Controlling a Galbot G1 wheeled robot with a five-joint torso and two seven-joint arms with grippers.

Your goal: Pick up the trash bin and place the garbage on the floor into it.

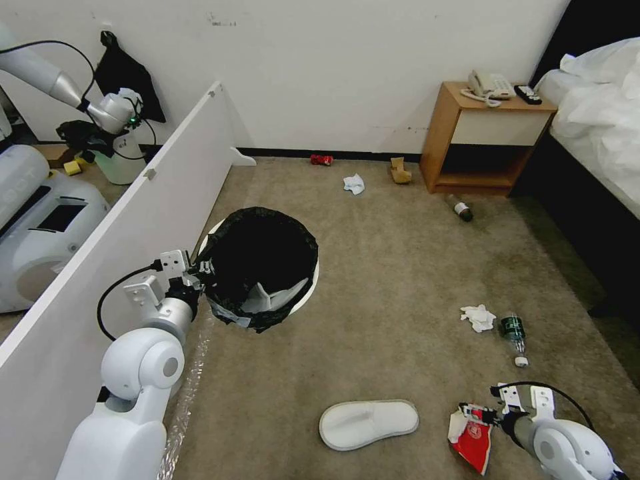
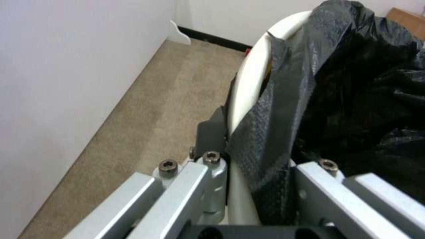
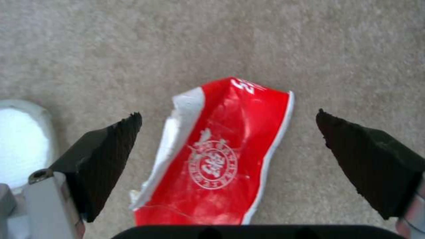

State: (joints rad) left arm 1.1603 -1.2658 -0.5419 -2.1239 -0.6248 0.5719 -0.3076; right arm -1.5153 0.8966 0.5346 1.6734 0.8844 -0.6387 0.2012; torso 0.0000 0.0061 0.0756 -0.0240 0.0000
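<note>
Right wrist view: right hand [image 3: 228,119] spread wide over the red-white wrapper [image 3: 221,156] on the floor [image 3: 310,49]. Left hand [image 1: 200,272] clamped on trash bin [image 1: 263,267] rim, beside the partition. Advice: descend centred, pinch the wrapper's raised fold.

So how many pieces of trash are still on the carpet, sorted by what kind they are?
Slippers: 1
Red-white wrappers: 1
White tissues: 2
Plastic bottles: 2
Red cans: 1
Tan crumpled paper: 1
Total: 8
</note>
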